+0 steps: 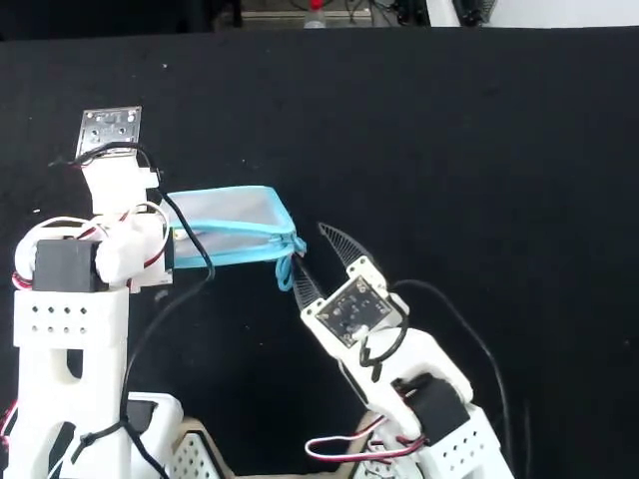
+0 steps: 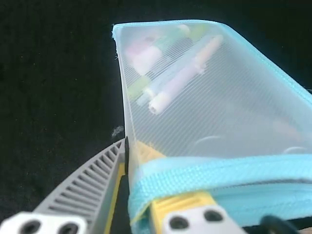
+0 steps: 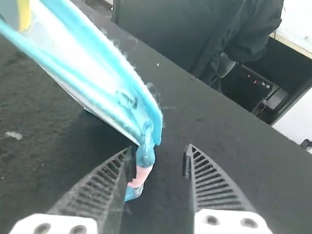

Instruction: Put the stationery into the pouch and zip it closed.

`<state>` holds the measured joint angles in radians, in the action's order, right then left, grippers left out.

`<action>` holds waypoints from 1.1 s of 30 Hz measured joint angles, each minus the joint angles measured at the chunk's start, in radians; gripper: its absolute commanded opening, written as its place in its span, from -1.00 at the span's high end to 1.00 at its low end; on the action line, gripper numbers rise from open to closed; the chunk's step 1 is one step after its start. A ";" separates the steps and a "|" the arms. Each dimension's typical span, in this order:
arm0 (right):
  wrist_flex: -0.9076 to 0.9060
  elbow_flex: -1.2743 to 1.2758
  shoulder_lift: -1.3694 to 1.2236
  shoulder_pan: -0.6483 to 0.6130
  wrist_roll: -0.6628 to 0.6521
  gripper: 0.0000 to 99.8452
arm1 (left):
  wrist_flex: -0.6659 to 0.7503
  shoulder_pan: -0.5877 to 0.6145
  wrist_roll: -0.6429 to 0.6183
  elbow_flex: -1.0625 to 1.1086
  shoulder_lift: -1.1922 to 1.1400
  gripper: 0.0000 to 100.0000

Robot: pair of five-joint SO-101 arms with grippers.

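A translucent pouch (image 1: pixel 232 222) with blue trim is held off the black table (image 1: pixel 479 150). Pens and other stationery (image 2: pixel 180 73) lie inside it. My left gripper (image 2: pixel 130 163) is shut on the pouch's (image 2: pixel 209 112) end by the zip tape, and it stands at the pouch's left end (image 1: pixel 172 247). The zip slider sits at the opposite end, where its blue pull (image 3: pixel 145 157) with a pink tag hangs down. My right gripper (image 3: pixel 160 148) is open there, with the pull against the inside of one finger (image 3: pixel 114 178). From above, that gripper (image 1: pixel 312 249) points at the pouch's right corner.
A metal plate (image 1: pixel 109 128) is mounted on top of the left arm. Cables loop around both arm bases near the front edge. Beyond the table's far edge are dark furniture and a bottle (image 1: pixel 316 14).
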<state>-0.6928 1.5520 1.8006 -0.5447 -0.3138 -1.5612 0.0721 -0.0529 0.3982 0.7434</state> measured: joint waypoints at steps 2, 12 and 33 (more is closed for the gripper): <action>0.032 0.021 0.000 0.000 0.000 0.69 | 0.000 0.000 0.000 0.000 0.000 0.94; 0.063 0.043 0.000 0.000 0.000 0.97 | 0.000 0.000 0.000 0.000 0.000 0.94; -0.173 -0.158 0.000 -0.032 -0.002 0.98 | 0.000 0.000 0.000 0.000 0.000 0.94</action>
<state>-0.8661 1.3940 1.8006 -0.5769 -0.3153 -1.5612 0.0721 -0.0529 0.3982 0.7434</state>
